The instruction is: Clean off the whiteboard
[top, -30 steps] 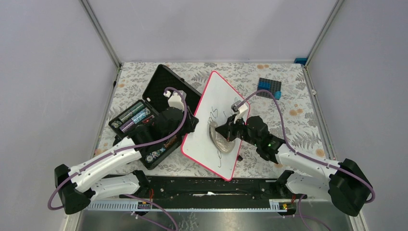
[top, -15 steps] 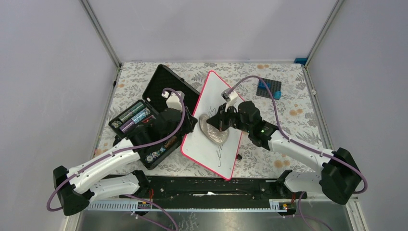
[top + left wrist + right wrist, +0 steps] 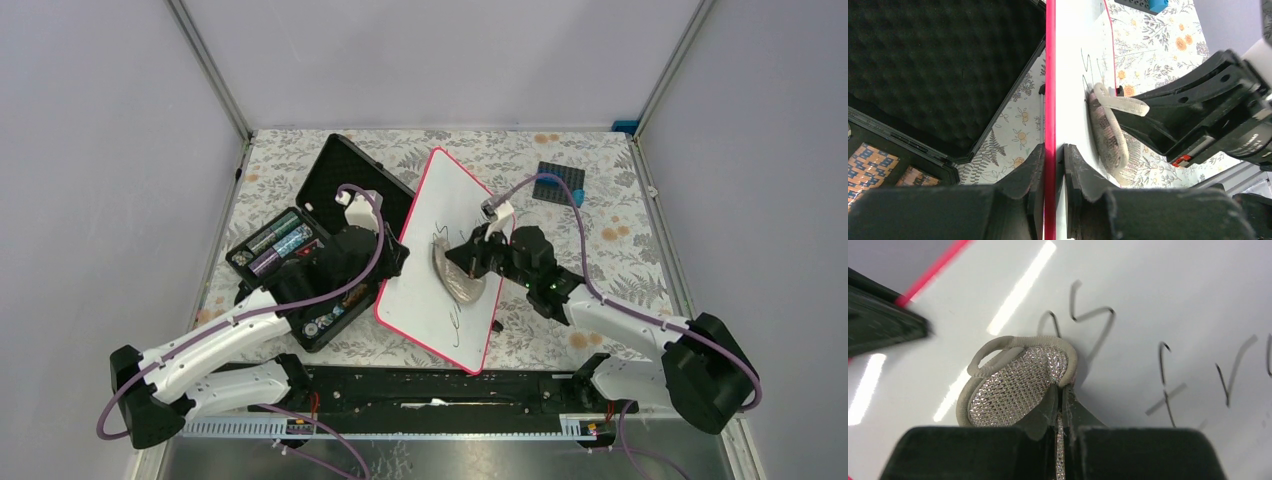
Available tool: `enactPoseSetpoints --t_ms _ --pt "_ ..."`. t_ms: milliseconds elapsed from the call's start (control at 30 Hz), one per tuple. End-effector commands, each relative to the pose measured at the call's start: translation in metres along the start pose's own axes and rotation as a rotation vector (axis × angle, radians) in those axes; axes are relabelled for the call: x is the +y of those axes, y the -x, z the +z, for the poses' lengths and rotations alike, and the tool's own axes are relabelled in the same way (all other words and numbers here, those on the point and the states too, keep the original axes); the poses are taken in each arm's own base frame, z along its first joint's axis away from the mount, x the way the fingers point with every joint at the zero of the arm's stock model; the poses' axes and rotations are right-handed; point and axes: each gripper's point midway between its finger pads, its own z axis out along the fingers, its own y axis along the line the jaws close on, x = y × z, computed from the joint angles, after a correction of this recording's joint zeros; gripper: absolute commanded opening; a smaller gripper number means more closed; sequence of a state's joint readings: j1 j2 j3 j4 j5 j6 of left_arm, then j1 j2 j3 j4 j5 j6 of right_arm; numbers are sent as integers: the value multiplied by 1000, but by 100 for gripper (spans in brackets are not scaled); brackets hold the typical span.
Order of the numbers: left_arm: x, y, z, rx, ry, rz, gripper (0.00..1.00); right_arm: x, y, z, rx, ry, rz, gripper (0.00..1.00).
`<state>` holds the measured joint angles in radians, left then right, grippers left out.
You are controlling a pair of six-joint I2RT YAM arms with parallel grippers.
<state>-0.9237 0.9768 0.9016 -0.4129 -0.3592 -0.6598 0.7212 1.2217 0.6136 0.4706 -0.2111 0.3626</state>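
Note:
The whiteboard (image 3: 452, 195), white with a red-pink rim, stands tilted on the table with black handwriting (image 3: 1088, 320) on it. My left gripper (image 3: 398, 258) is shut on its left rim, and in the left wrist view the fingers (image 3: 1053, 155) pinch the red edge of the whiteboard (image 3: 1073, 75). My right gripper (image 3: 470, 262) is shut on a grey woven wiping pad (image 3: 452, 278). In the right wrist view that gripper (image 3: 1062, 395) presses the pad (image 3: 1013, 385) flat against the board, just below the letters. More scribble (image 3: 462, 320) shows lower on the board.
An open black foam-lined case (image 3: 320, 235) holding poker chips lies left of the board, under my left arm. A black and blue block (image 3: 558, 182) sits at the back right. Grey walls with metal posts enclose the floral-cloth table (image 3: 620, 260).
My right gripper swept the pad up and left across the board, then came back down and to the right a little. The left gripper kept its hold on the rim.

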Motion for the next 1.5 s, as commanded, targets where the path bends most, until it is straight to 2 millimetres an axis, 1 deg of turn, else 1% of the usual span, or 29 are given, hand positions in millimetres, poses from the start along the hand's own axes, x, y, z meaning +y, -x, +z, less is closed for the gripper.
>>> enactPoseSetpoints --t_ms 0,67,133,167,233,267,300,367,433,500,567,600,667,733,833,967,1033,1100,1167,1233,1367,1433,1467 --pt "-21 7 -9 -24 -99 10 0 -53 -80 -28 187 -190 47 0" --pt "-21 5 -8 -20 -99 13 0 -51 -86 -29 198 -174 54 0" --pt "-22 4 -7 -16 -104 14 0 -43 -80 -23 200 -134 57 0" --pt "-22 3 -7 -14 -108 14 0 -36 -73 -20 195 -105 56 0" --pt "-23 2 -7 -11 -117 11 0 -21 -55 -12 175 -48 55 0" --pt "-24 2 -7 -12 -118 10 0 -11 -43 -10 158 -9 51 0" --pt "-25 3 -8 -12 -122 11 0 0 -27 -7 128 22 39 0" --pt "-25 3 -7 -9 -123 15 0 18 -1 -3 71 75 24 0" --pt "-27 2 -6 -3 -128 17 0 26 22 2 17 97 10 0" --pt "-29 1 -4 1 -137 21 0 29 36 12 -3 101 7 0" --pt "-31 0 -3 4 -144 24 0 31 37 24 17 115 14 0" --pt "-31 -1 -2 6 -144 28 0 28 32 29 34 112 28 0" --pt "-32 -1 -2 9 -147 39 0 19 19 36 67 87 57 0" --pt "-31 1 -3 8 -141 46 0 3 1 34 92 42 84 0" --pt "-28 1 -4 0 -133 47 0 -21 -21 19 107 -27 109 0" --pt "-26 1 -6 -7 -134 44 0 -49 -43 -11 134 -136 76 0" --pt "-26 1 -6 -9 -133 45 0 -55 -53 -20 161 -164 70 0" --pt "-26 1 -5 -10 -134 48 0 -53 -60 -22 179 -151 80 0" --pt "-26 1 -4 -11 -133 50 0 -43 -55 -18 183 -108 95 0" --pt "-26 1 -4 -10 -133 52 0 -27 -44 -11 179 -63 97 0" --pt "-26 -1 -4 -6 -132 39 0 12 -9 5 119 20 33 0" --pt "-26 -1 -4 -3 -132 37 0 23 11 11 83 53 14 0" --pt "-26 -1 -4 -4 -132 37 0 24 19 14 64 51 6 0"
